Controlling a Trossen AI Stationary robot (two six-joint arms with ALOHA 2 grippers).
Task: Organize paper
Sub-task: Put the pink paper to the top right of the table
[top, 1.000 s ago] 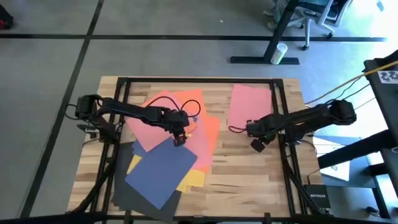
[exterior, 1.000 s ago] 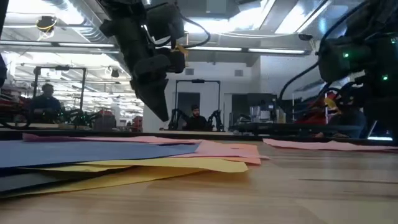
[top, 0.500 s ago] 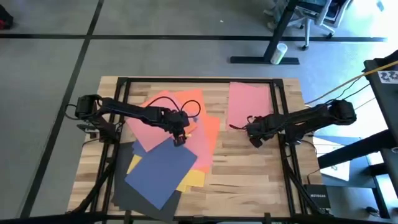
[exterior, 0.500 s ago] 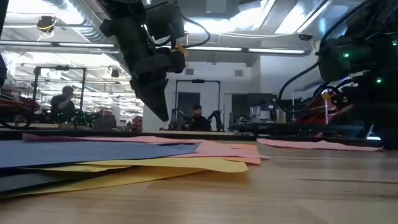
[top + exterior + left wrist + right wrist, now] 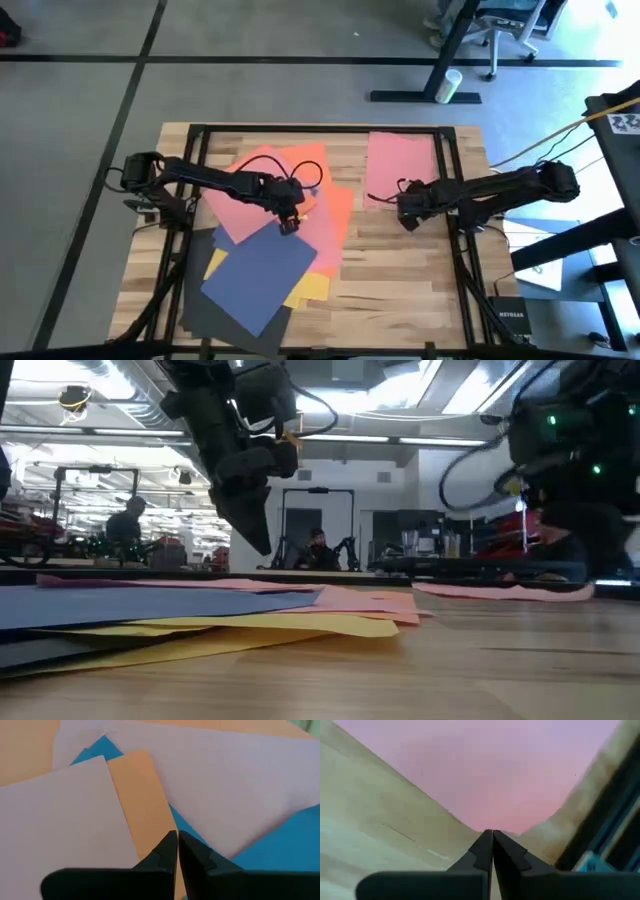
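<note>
Wooden table [image 5: 400, 270] | pink sheet [image 5: 402, 165] long axis front-back | right claw [image 5: 405, 215] pressed together

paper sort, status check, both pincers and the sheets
Left pincer shut, over the mixed pile. Right pincer shut, tips at the near edge of the lone pink sheet on the table's right side. Nothing in the way.

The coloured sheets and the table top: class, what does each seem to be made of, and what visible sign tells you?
The coloured sheets look like thin matte paper: flat, glare-free, overlapping in a loose pile, edges barely raised in the low view. The separate pink sheet looks the same. The table top appears to be pale wood with a smooth finish: long planks and grain lines show.
</note>
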